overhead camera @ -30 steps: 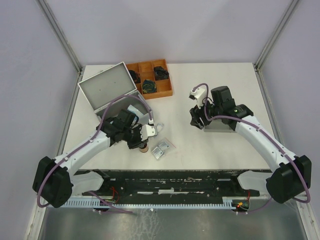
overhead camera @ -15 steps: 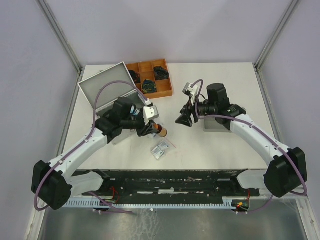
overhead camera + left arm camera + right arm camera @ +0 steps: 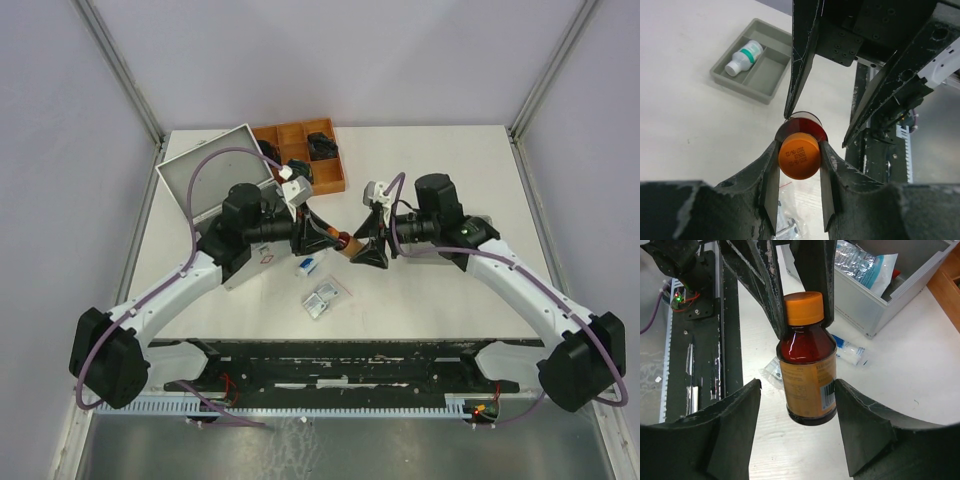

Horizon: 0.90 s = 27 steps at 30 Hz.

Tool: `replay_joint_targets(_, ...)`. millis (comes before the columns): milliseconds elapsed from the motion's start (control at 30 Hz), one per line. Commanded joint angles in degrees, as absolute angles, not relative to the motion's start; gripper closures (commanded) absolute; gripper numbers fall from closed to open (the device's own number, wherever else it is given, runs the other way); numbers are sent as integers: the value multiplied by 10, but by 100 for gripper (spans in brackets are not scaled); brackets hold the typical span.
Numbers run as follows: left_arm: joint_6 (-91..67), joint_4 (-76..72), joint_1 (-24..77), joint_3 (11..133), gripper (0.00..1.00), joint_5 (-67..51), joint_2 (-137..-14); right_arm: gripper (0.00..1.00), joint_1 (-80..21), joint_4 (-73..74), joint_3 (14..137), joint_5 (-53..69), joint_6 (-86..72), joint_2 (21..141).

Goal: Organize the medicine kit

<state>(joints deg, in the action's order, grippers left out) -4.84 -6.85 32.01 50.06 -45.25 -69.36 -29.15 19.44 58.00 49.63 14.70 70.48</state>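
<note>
A brown medicine bottle (image 3: 807, 375) with an orange cap (image 3: 799, 156) hangs on its side above the table's middle. My left gripper (image 3: 799, 150) is shut on its cap. My right gripper (image 3: 797, 385) is open and straddles the bottle's lower body, with a clear gap on one side. In the top view both grippers meet at the bottle (image 3: 343, 243), the left gripper (image 3: 325, 240) facing the right gripper (image 3: 362, 248). The medicine kit (image 3: 210, 180) stands open at the back left, partly hidden by my left arm, with packets inside (image 3: 865, 262).
A brown wooden compartment tray (image 3: 330, 178) sits behind the kit. A small grey tray (image 3: 765, 82) holds a white bottle (image 3: 742, 57). Below the bottle lie a small blue-and-white packet (image 3: 308, 265) and a clear bag of blister packs (image 3: 322, 297).
My left gripper lifted the bottle off the table and swung it right, tipping it sideways. My right gripper moved left and now straddles the bottle's body.
</note>
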Motion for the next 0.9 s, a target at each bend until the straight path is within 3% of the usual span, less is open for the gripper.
replay_joint_targets(0,-135,-178,323,495,97,-502,-685,32,-313,208,569,505,191,683)
replay_joint_targets(67,-139,-180,322,494,97,-508,-688,36,-320,202,571,494,192,685)
replay_joint_targets(300,-171,-220,322,475,97,-532,-693,35,-343,225,594,466,214,709)
replay_joint_targets(467,-167,-221,323,467,96,-534,-693,51,-344,237,597,447,236,701)
replay_joint_targets(500,-164,-221,322,466,90,-534,-693,54,-343,244,597,442,246,697)
replay_joint_targets(600,-152,-216,322,461,60,-529,-690,63,-343,283,598,413,295,685)
replay_joint_targets(700,-135,-198,320,462,39,-506,-679,67,-342,327,592,369,356,668)
replay_joint_targets(867,-123,-173,297,468,15,-486,-651,69,-318,399,579,332,430,654)
